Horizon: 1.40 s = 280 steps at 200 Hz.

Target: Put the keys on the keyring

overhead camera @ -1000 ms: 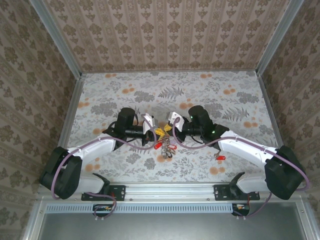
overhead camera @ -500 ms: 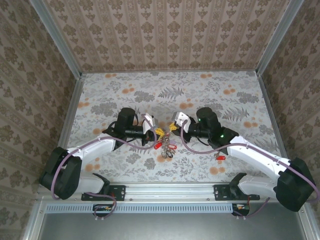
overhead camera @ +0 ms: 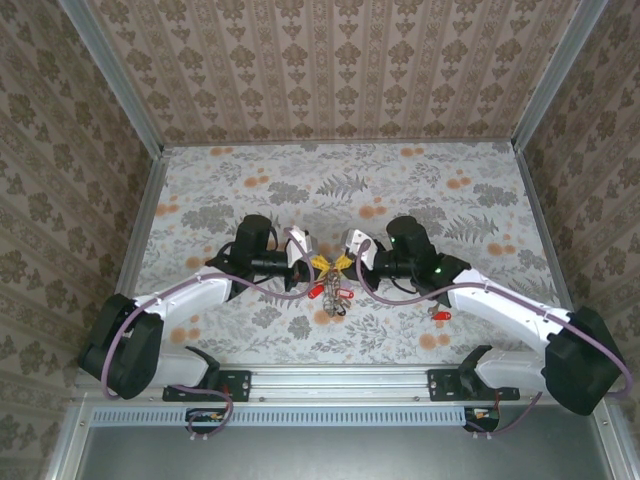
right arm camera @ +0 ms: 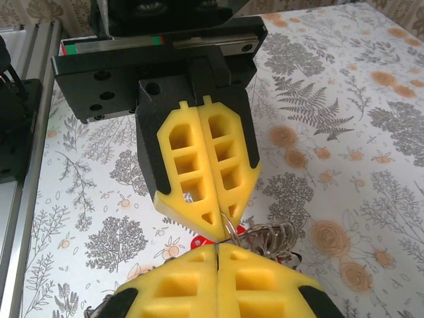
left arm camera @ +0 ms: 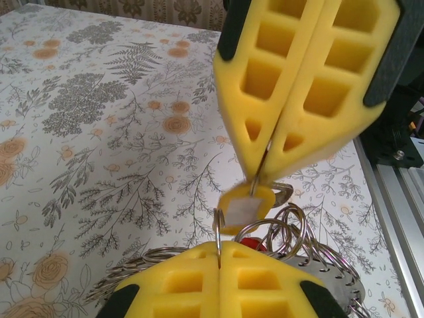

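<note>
- The walls [overhead camera: 330,70] around me carry brown patterned paper. They close in the far side and both flanks of the table.
- The table [overhead camera: 450,200] is covered by a pale cloth printed with grey ferns and orange flowers. A metal rail [overhead camera: 340,380] runs along its near edge.
- Both my arms reach inward, and their tips meet almost nose to nose over the middle of the near half of the cloth.
- My left gripper [overhead camera: 318,263] has its yellow pads [left arm camera: 185,281] pressed flat together. They pinch a thin wire loop [left arm camera: 217,232] that stands up from the seam.
- My right gripper [overhead camera: 339,261] is likewise squeezed together, nipping the blade of the yellow key [left arm camera: 246,209]. The key's head hangs just under the tips, and the wire loop touches it.
- The keyring [left arm camera: 341,285] shows as a flat grey band beneath my left tips, among a tangle of wire coils. I cannot tell whether it rests on the cloth.
- A bunch of red keys [overhead camera: 318,291] sits just on the near side of both tips.
- One lone key [overhead camera: 440,315], also red, lies on the cloth beside my right forearm, well apart from the bunch.
</note>
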Available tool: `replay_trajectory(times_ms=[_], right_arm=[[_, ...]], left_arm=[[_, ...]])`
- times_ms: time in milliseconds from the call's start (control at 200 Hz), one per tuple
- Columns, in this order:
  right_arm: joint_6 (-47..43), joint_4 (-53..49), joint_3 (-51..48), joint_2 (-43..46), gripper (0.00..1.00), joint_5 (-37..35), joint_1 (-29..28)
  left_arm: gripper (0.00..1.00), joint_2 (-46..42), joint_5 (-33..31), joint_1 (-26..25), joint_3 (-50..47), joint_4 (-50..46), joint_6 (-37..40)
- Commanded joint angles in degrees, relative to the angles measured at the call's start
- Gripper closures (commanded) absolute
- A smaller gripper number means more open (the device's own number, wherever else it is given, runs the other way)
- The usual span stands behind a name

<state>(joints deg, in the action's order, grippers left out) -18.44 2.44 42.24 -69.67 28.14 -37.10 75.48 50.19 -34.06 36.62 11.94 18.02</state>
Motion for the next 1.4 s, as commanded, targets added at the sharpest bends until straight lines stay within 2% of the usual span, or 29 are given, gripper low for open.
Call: replay_trajectory(times_ms=[0,530,810,1395], right_arm=[[1.9,3.1,0.3,-1.0,1.0,2.9,0.2],[2.7,5.2,0.7,-3.6,1.0,1.3,-0.4],[3.9,7.1,1.0,-4.0,0.99,-2.9,-1.0],[4.6,9.8,0.5,-4.9,0.99,-4.3,-2.1]], left_arm=[[1.0,-1.1,0.6,-0.4,2.0,0.9,0.2],[1.0,-1.5,0.1,-0.7,1.9,1.4,0.0],[1.0,-0.7,0.0,-0.9,2.4,-0.2,1.2],[1.0,0.3,0.0,-1.4,3.6,-0.7,1.7]])
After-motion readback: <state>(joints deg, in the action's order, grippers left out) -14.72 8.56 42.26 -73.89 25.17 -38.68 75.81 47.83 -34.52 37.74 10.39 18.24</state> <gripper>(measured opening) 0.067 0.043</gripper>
